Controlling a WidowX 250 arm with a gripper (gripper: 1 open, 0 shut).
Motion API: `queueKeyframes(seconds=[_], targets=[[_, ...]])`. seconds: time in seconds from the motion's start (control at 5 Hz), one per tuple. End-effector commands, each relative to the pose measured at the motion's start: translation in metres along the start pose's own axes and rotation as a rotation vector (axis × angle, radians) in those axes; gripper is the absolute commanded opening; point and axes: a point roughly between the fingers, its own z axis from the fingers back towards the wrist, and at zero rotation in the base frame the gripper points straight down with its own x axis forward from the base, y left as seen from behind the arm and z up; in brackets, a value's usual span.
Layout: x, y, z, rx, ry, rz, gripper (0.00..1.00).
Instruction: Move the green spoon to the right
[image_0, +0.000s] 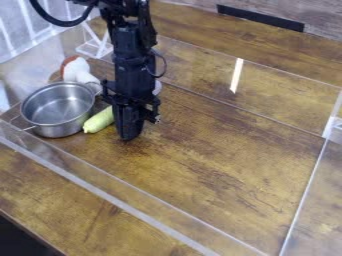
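Beside the steel pot (58, 110), the closed gripper (131, 127) is at the green spoon (100, 120).

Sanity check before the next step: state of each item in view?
Gripper: lowered at the spoon, fingers closed; grip on it not clear.
Green spoon: lying on the table, right beside the pot, partly hidden by the gripper.
Steel pot: upright, no lid.
Table: bare wood around the spoon.
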Motion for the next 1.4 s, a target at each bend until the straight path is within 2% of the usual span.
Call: queueKeyframes(seconds=[0.0,0.2,0.4,0.6,0.8,1.2], targets=[[0.000,0.004,0.042,0.010,-0.107,0.034,0.00],[-0.001,0.010,0.053,-0.005,-0.126,0.071,0.00],[0.001,0.017,0.054,-0.020,-0.132,0.044,0.00],[0.003,0.024,0.052,-0.040,-0.128,0.014,0.00],[0.007,0.028,0.050,-0.065,-0.124,0.048,0.00],[0.013,0.035,0.043,-0.091,-0.094,0.097,0.00]])
